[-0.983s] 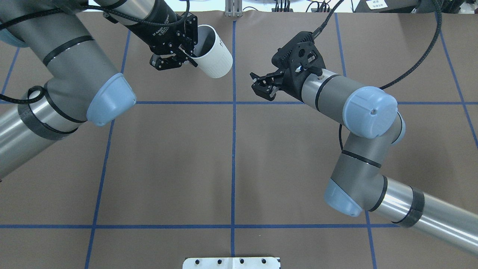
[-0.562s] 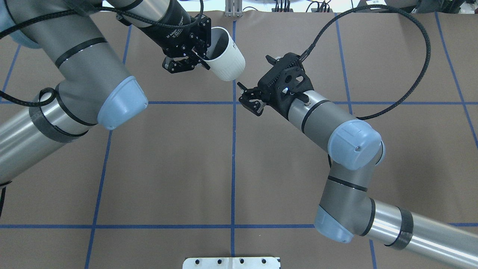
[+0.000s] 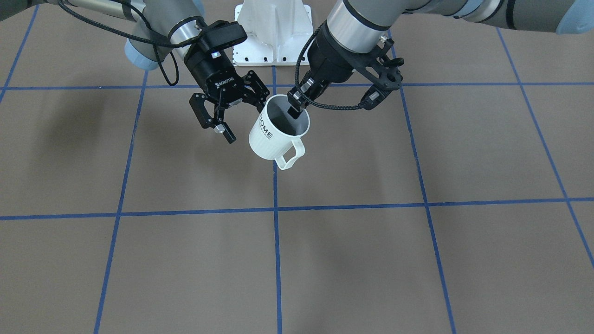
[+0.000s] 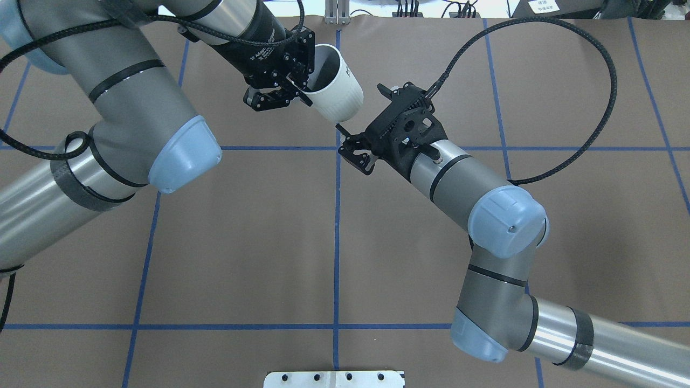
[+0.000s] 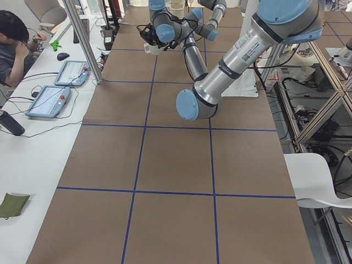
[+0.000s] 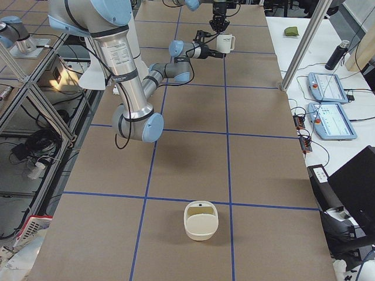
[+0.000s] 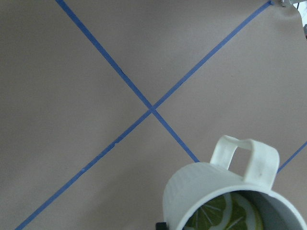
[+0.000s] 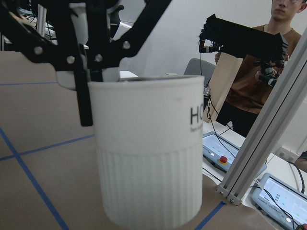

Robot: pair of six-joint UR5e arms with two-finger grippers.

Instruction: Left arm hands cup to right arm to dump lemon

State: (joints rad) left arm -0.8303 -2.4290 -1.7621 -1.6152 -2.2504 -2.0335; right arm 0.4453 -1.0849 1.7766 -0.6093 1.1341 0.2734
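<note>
Though the overhead view hides the contents, the left wrist view looks into the white ribbed mug with a loop handle [image 7: 211, 189] and shows lemon slices [image 7: 225, 215] inside. The left gripper [image 3: 295, 107] is clamped on the mug's rim, 1 finger inside, holding it tilted above the brown table [image 3: 352, 260]. The right gripper [image 3: 245, 121] has its jaws spread just beside the mug; contact is unclear. Only the front view reads "HOME" on the mug and "ROBOTIQ" on the right gripper. The right wrist view shows just "HO", plus a man in a brown shirt [image 8: 249, 81]. Only the side views show a white handled basket [image 6: 201, 220], well apart from the mug.
</note>
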